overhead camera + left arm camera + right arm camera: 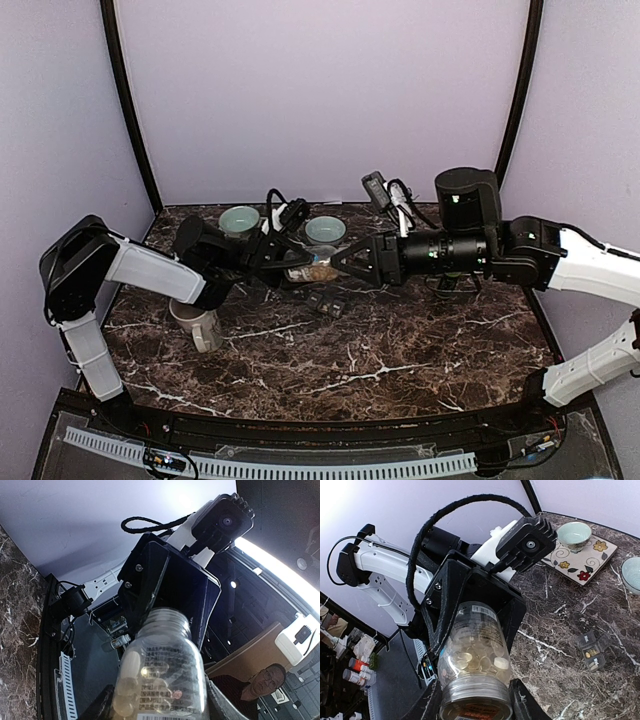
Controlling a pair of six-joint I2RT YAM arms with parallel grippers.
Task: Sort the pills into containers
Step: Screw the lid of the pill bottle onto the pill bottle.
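A clear pill bottle (316,268) hangs level above the table's back middle, held between the two arms. Pale round pills and a white capsule lie inside the bottle (475,645). My left gripper (292,262) is shut on the bottle's body; in the left wrist view the body (160,670) fills the gap between the fingers (100,707). My right gripper (338,268) is shut on the threaded neck end (475,692), a finger (522,702) on each side. A small clear pill organiser (327,303) lies on the marble just below the bottle.
Two pale green bowls (240,220) (325,230) stand at the back, one of them (574,534) on a patterned tile (590,555). A white mug (197,325) sits under the left arm. Purple walls close the back and sides.
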